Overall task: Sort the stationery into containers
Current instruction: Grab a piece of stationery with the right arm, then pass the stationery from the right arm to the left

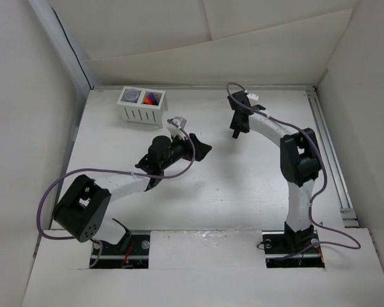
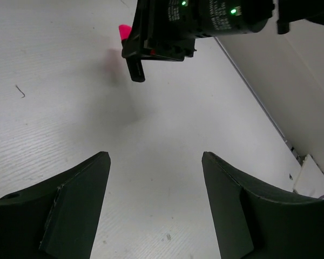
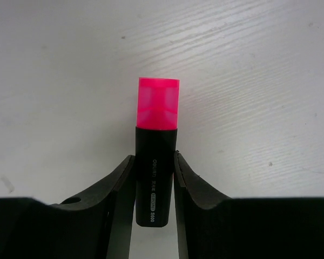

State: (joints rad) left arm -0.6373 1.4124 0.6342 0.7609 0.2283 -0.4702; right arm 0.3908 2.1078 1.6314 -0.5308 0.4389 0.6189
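The white two-compartment organiser (image 1: 141, 114) stands at the back left. Its left compartment holds a clear-purplish round piece (image 1: 132, 96); its right one holds an orange-and-purple piece (image 1: 152, 98). The blue-and-white roll is out of view. My right gripper (image 1: 235, 132) is at mid-table, pointing down, shut on a black highlighter (image 3: 156, 178) with a pink cap (image 3: 158, 103), just above the table. In the left wrist view the right gripper (image 2: 136, 67) and the pink cap (image 2: 124, 32) show ahead. My left gripper (image 1: 203, 150) (image 2: 155, 159) is open and empty, left of the right gripper.
White walls close in the table at the left, right and back. A metal rail (image 1: 329, 147) runs along the right edge. Purple cables (image 1: 51, 198) loop off both arms. A small bent wire piece (image 2: 20, 91) lies on the table.
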